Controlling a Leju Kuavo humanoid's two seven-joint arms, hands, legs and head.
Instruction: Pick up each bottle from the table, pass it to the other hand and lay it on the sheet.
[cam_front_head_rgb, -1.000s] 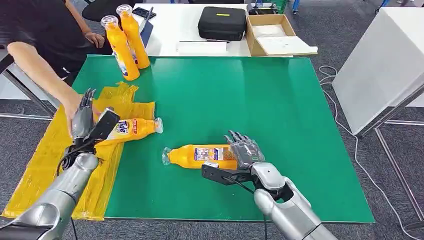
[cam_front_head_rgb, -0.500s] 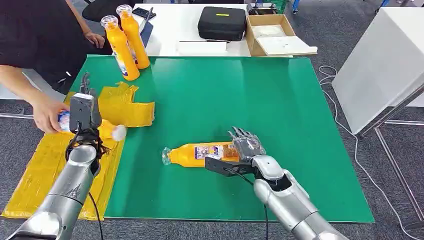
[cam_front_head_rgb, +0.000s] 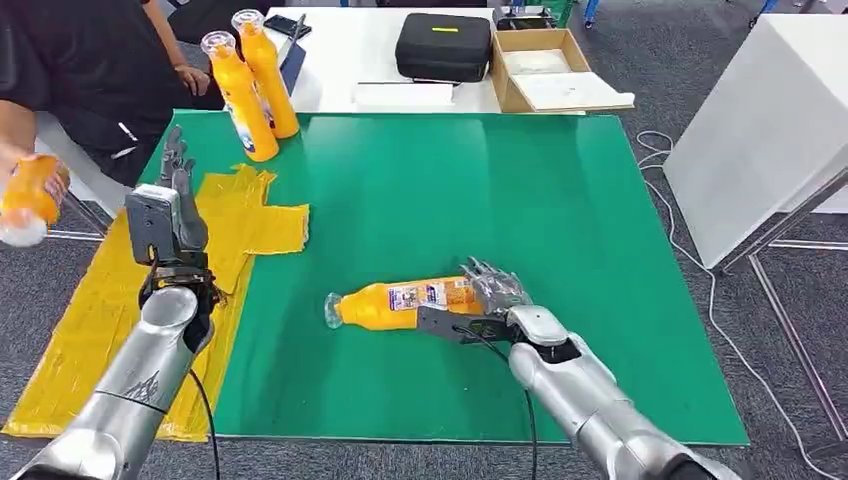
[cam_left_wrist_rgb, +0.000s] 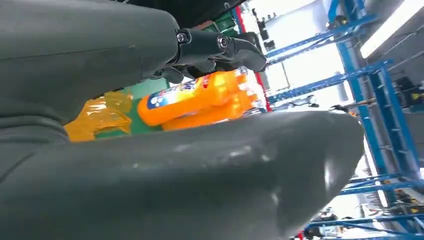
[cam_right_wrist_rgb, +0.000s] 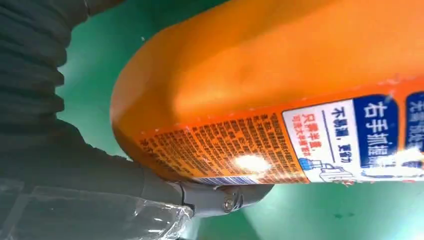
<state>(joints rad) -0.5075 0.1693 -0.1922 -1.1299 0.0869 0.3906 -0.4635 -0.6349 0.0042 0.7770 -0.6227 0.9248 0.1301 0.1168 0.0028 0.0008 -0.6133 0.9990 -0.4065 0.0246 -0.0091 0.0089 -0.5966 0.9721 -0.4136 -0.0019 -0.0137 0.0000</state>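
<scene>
**A:** What's around my arms?

**B:** My right hand (cam_front_head_rgb: 492, 296) is open at the lying bottle (cam_front_head_rgb: 400, 305) on the green mat (cam_front_head_rgb: 520, 190); its label has Chinese print. My left hand (cam_front_head_rgb: 172, 205) is raised over the yellow sheet (cam_front_head_rgb: 240, 215), fingers straight, holding nothing. Two upright bottles (cam_front_head_rgb: 250, 85) stand at the far corner. A person (cam_front_head_rgb: 80, 60) holds another bottle (cam_front_head_rgb: 28, 195). Black case (cam_front_head_rgb: 443, 45) behind.

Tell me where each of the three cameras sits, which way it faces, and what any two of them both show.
Head view: high on the body, looking down at the green table; both silver arms show, left hand raised, right hand on the lying bottle.
Left wrist view: behind the left hand, facing two standing bottles.
Right wrist view: behind the right hand, close on the lying bottle.
Shared: head and right wrist views both show the lying bottle.
</scene>
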